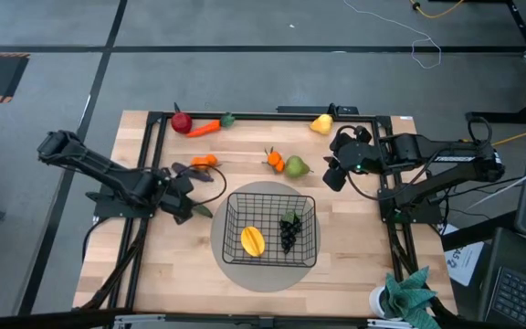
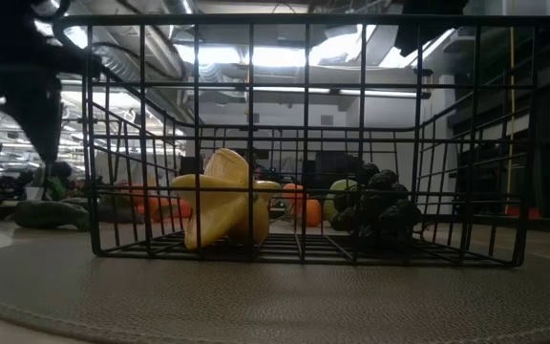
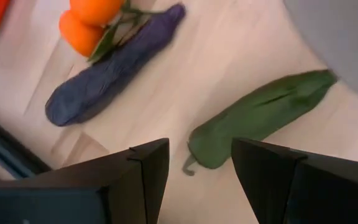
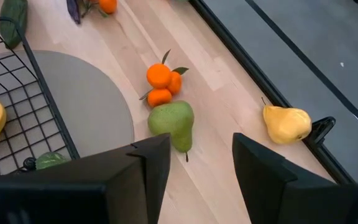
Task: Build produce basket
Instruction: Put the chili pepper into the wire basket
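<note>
The black wire basket point(image 1: 271, 228) stands on a round grey mat point(image 1: 245, 274) and holds a yellow piece point(image 1: 252, 241) and dark grapes point(image 1: 289, 230). My left gripper point(image 1: 193, 203) is open, left of the basket, above a green vegetable point(image 3: 260, 116) that lies on the wood with its far tip at the mat's edge. A purple vegetable point(image 3: 114, 68) and small oranges point(image 3: 87, 22) lie beyond it. My right gripper point(image 1: 331, 174) is open, above the table right of a green pear point(image 4: 174, 123) and small oranges point(image 4: 162, 83). An apple point(image 1: 182, 122) and carrot point(image 1: 205, 129) lie at the far edge.
A yellow pear point(image 4: 286, 123) lies by the table's far right rail. The black frame point(image 1: 263, 115) runs along the table's edges. A green cloth point(image 1: 414, 291) sits off the near right corner. Bare wood lies between the basket and the far fruit.
</note>
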`<state>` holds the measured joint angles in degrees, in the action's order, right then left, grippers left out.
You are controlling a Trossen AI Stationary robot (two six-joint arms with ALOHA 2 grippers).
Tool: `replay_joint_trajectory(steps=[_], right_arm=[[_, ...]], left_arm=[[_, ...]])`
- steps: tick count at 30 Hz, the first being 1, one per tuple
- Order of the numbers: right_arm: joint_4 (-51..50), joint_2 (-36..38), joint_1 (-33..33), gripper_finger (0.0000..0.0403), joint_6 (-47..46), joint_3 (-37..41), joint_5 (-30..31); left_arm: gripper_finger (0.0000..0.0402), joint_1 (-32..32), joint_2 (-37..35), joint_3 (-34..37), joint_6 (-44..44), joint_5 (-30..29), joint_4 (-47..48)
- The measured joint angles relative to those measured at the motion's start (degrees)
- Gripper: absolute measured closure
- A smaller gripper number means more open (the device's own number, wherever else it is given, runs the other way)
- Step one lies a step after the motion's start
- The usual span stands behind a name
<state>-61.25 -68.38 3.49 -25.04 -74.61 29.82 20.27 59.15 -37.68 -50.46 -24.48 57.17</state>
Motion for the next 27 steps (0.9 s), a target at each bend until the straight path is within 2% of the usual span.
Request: replay_joint_trajectory(steps=[3,7,9,12,16,20,27], right_arm=[[0.0,0.0,0.0,0.0242,0.0,0.0,0.0],[0.0,0.0,0.0,0.0242,0.0,0.0,0.0],[0.0,0.0,0.0,0.0242,0.0,0.0,0.0],[0.0,0.0,0.0,0.0242,-0.3,0.0,0.0],[0.0,0.0,0.0,0.0242,-0.2,0.0,0.0],[0.0,0.0,0.0,0.0242,-0.2,0.0,0.0],[0.0,0.0,0.0,0.0242,-0.2,0.0,0.0]], left_arm=[[0.0239,0.0,0.8,1.9,2.6,1.5,-2.4],[0.0239,0.0,1.0,3.8,12.9,2.9,-9.4],[0.0239,0.0,1.0,4.5,17.1,2.0,-13.3],[0.0239,0.0,1.0,4.6,18.6,-1.3,-16.9],[0.0239,0.0,1.0,4.7,19.6,-1.7,-17.3],[0.0239,0.0,1.2,4.7,24.3,0.5,-17.3],[0.0239,0.0,6.2,4.7,30.0,4.4,-17.4]])
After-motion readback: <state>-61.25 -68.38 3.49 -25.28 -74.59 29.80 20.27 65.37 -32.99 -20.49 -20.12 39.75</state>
